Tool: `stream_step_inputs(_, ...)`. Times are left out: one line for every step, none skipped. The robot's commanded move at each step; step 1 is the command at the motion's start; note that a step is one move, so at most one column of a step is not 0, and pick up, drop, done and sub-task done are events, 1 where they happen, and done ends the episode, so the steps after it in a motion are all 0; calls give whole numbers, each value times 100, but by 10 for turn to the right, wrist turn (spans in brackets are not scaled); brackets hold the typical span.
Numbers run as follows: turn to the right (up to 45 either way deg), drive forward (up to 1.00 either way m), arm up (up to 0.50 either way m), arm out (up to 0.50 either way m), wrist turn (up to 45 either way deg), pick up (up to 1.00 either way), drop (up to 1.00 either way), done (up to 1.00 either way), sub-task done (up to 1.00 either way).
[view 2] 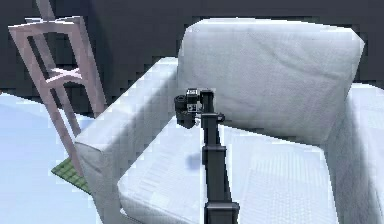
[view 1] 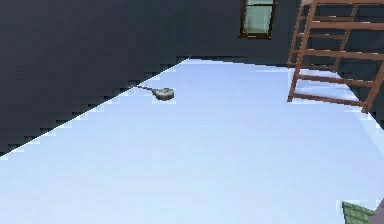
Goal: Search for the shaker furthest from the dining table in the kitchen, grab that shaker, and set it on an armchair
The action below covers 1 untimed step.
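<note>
A white armchair takes up most of the arm side view, with its tall back at the top, a broad seat cushion below it and a thick armrest along each side. The dark square arm rises from the bottom edge of that view across the seat cushion. At its far end stand the small white squares with black marks, and just left of them is the end effector, a dark body with thin fingers. It sits near the seat's back corner, where the armrest on the view's left meets the backrest. The upholstery lies right behind it, so I cannot tell whether it holds anything, nor whether the dark shape there includes a shaker. Whether it touches the cushion or the armrest cannot be told either.

Left of the armchair, a pale wooden frame with crossed slats stands on the light blue floor, against a dark wall. A green mat shows at the armchair's front corner on the view's left.

In the forward view, the same light floor runs out to dark walls. A small grey object with a thin dark tail lies on the floor near its far left edge. A window is set in the far wall. A reddish wooden frame with horizontal rungs stands at the floor's far right corner. A patch of green cuts into the bottom right corner.
</note>
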Motion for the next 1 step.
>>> stream_step_inputs(0, 0, 10, 0, 0, 0, 0, 0, 0)
